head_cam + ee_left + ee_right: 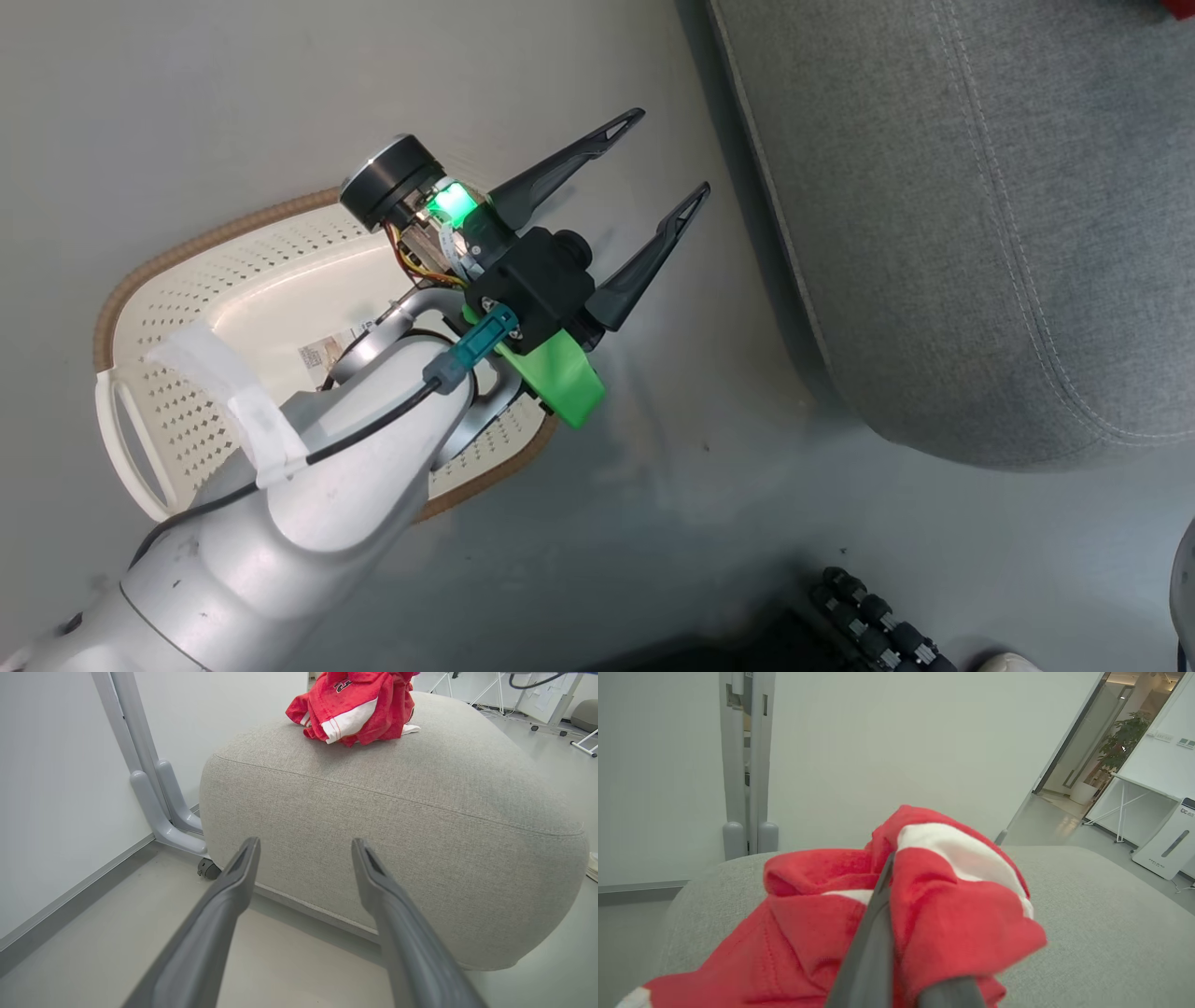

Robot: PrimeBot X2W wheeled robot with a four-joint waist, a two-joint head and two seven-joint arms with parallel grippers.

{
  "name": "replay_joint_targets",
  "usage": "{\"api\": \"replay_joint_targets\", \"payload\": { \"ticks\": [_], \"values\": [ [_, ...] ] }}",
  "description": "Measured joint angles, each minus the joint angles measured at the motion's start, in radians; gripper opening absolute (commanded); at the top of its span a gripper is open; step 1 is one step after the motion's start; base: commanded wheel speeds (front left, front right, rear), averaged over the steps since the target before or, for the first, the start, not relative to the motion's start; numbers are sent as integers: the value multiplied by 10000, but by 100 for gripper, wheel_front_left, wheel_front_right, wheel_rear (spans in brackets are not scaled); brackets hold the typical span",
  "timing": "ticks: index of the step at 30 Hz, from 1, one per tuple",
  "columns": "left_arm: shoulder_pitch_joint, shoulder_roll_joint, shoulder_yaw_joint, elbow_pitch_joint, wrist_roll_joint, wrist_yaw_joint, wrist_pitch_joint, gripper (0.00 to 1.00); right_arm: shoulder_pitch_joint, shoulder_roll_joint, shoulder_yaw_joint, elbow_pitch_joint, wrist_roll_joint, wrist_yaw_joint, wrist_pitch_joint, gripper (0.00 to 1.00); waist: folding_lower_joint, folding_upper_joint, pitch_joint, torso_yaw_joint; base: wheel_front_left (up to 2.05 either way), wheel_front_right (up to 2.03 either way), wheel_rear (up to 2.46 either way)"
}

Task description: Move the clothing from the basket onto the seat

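The cream perforated basket (168, 411) with its brown rim lies on the floor at the left, and I see no clothing in the part of it that shows. My left gripper (672, 151) hangs open just past its rim, its fingers empty and pointing at the grey seat (980, 233). In the left wrist view the gripper (306, 841) faces the seat's side (397, 826), with the red and white clothing (355, 709) bunched on top. My right gripper (901, 896) is shut on that clothing (952, 924) over the seat (1101, 924).
Grey upright posts on a caster (159, 807) stand against the white wall left of the seat. Black parts of my base (878, 625) sit at the bottom edge. A white appliance (1164, 849) and a doorway lie beyond the seat's far right.
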Motion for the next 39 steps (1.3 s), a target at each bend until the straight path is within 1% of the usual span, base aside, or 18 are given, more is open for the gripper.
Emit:
{"api": "replay_joint_targets", "payload": {
  "ticks": [9,10,11,12,14,20,24,30,34,39],
  "values": [
    [-44,71,-54,2,-27,90,-31,100,76,-359,405,1080,364,0,0,0,0,0,11,125,0,0,0],
    [-42,63,-59,27,-33,98,-48,100,73,-428,422,1135,433,0,0,27,0,0,-17,132,0,0,0],
    [-35,44,-67,52,-61,104,-63,100,73,-479,451,1162,474,0,0,96,0,0,-57,135,0,0,0],
    [-30,21,-69,77,-109,132,-96,100,77,-514,485,1166,504,0,0,100,0,0,-108,138,0,0,0],
    [-3,-10,-67,144,-130,144,-153,100,157,-523,518,1150,583,0,0,100,0,0,-225,140,0,0,0],
    [314,-148,-12,395,-311,240,-372,100,1083,-430,596,991,780,0,0,100,0,0,-812,112,0,0,0],
    [636,-163,161,527,-456,376,-468,100,2173,-230,665,658,972,0,0,100,0,0,-1324,56,0,0,0],
    [1221,-199,416,633,-732,535,-504,100,3449,-155,790,322,1281,0,0,100,-1,0,-2145,-24,0,0,0],
    [1665,-199,715,570,-819,692,-546,100,4053,-150,1030,8,1444,0,0,100,-1,0,-2682,-44,0,0,0],
    [2344,-178,1371,314,-915,907,-562,100,4585,-71,1488,-637,1661,0,0,100,-1,0,-3281,22,0,0,0]
  ]
}}
